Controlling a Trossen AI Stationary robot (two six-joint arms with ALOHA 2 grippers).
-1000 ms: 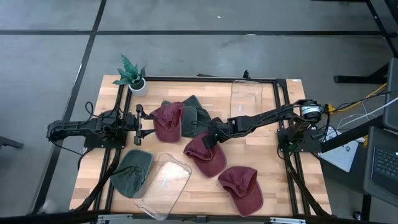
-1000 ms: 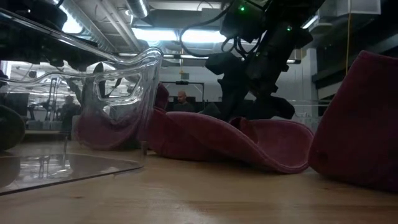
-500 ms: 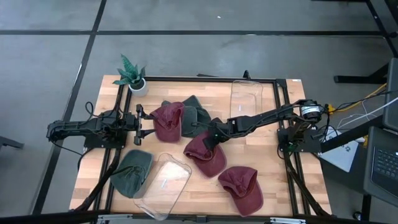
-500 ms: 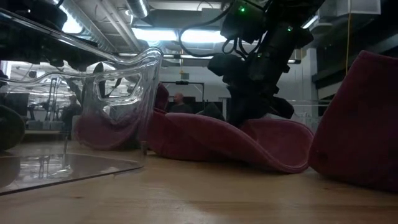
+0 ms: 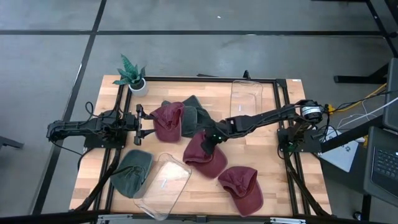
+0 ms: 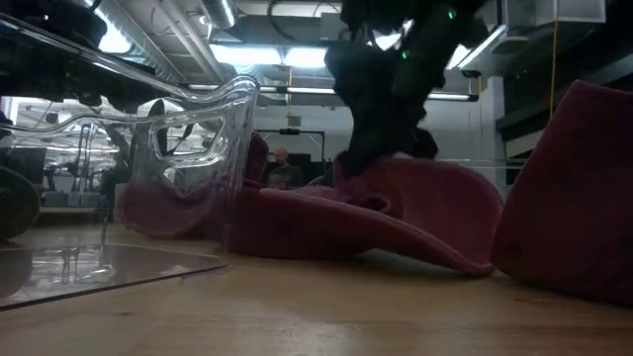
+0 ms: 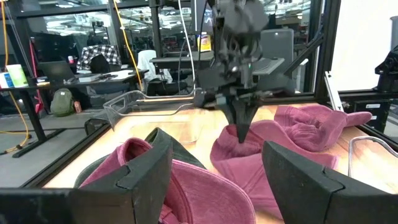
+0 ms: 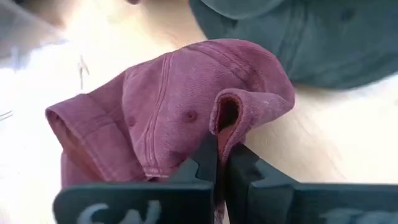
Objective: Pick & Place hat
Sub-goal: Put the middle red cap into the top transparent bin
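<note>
Left hand (image 5: 139,128): fingers (image 7: 143,171) spread apart, gripping nothing, resting at the left-centre of the desk (image 5: 267,152), just beside a maroon hat (image 5: 168,121).
Potted plant (image 5: 132,74): far-left corner of the desk.
Green hat (image 5: 132,172): near-left, flat on the wood, touching the near clear tray (image 5: 165,184).
Near clear tray: near edge, left of centre, tilted at an angle.
Maroon hat: left of centre, overlapping a dark green hat (image 5: 194,114) on its right.
Grasped maroon hat (image 5: 204,154): centre of the desk, edge pinched and raised, remainder draped on the wood; seen up close in the right wrist view (image 8: 168,109), fabric fold caught between the fingers.
Right hand (image 5: 211,138): at desk centre, arm reaching in from the right, fingers closed tight on the grasped maroon hat's fold.
Far clear tray (image 5: 245,98): far side, right of centre.
Third maroon hat (image 5: 242,188): near side, right of centre, apart from the others.
</note>
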